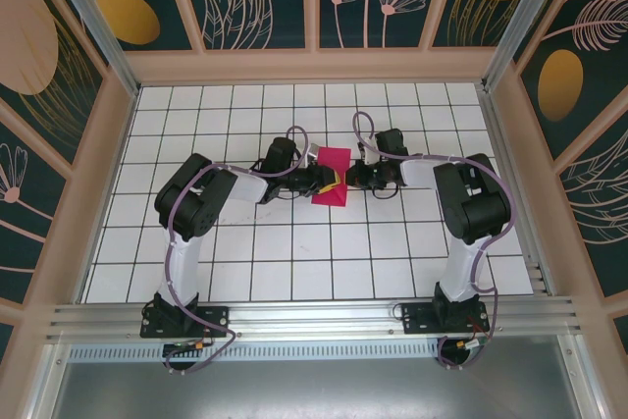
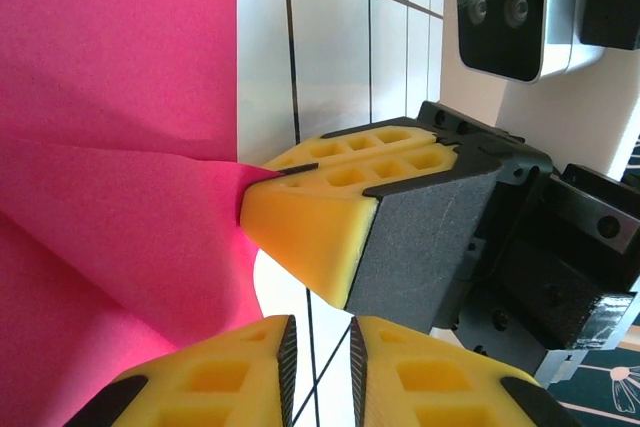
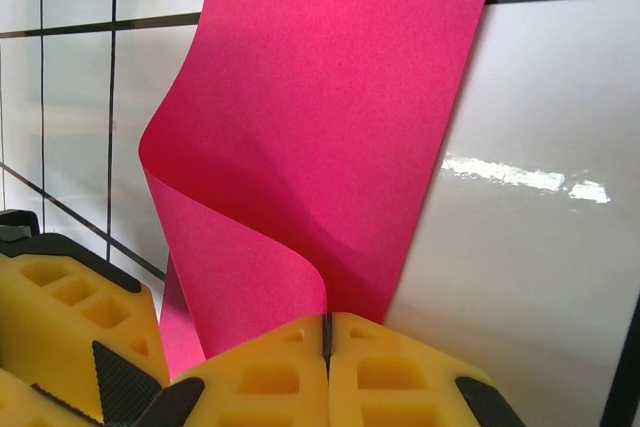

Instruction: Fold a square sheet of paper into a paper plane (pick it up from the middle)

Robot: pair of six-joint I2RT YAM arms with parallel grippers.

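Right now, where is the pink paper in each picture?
Top external: the thin magenta-pink sheet of paper, at the centre of the white table with black grid lines.
Left wrist: left side, creased.
Right wrist: middle, curling up from shut yellow jaws.
Shared landmark: that gridded table.

paper (image 2: 110, 147) cropped at wrist-view edges; left end effector (image 2: 322, 335) half-cropped

The square sheet of paper (image 1: 331, 176) is thin and magenta-pink. It sits just above the middle of the top view, as a small upright rectangle. In the right wrist view it curls over in a soft loop. In the left wrist view, creases meet at a point on its right edge, pinched by the right end effector (image 3: 327, 332).
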